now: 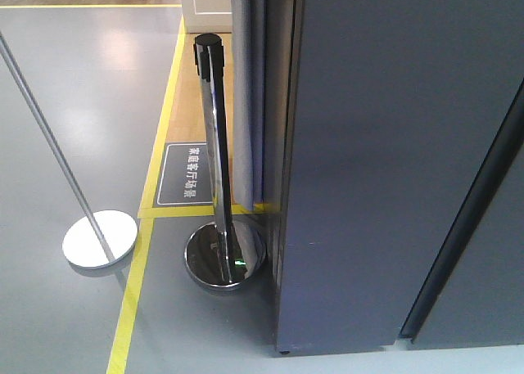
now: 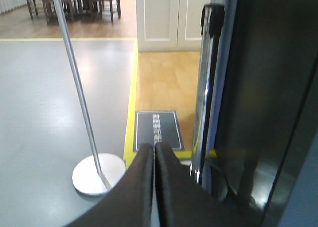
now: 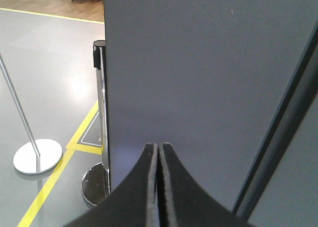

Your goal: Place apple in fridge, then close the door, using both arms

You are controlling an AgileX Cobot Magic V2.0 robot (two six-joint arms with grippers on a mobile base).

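Observation:
The fridge (image 1: 368, 161) fills the right of the front view as a tall dark grey front. A dark seam (image 1: 467, 218) splits it into two panels, and no white interior shows, so I cannot tell which panel is the door. The apple is out of view everywhere. My left gripper (image 2: 154, 146) is shut with nothing in it and hangs over the floor left of the fridge's side (image 2: 268, 88). My right gripper (image 3: 158, 145) is shut and empty too, pointing at the left panel of the fridge (image 3: 198, 78).
A chrome stanchion post (image 1: 211, 128) with a black cap stands on a round base (image 1: 225, 255) against the fridge's left side. A thin silver pole on a white disc (image 1: 98, 239) stands further left. Yellow floor tape (image 1: 135, 292) and a floor sign (image 1: 184, 173) lie between them.

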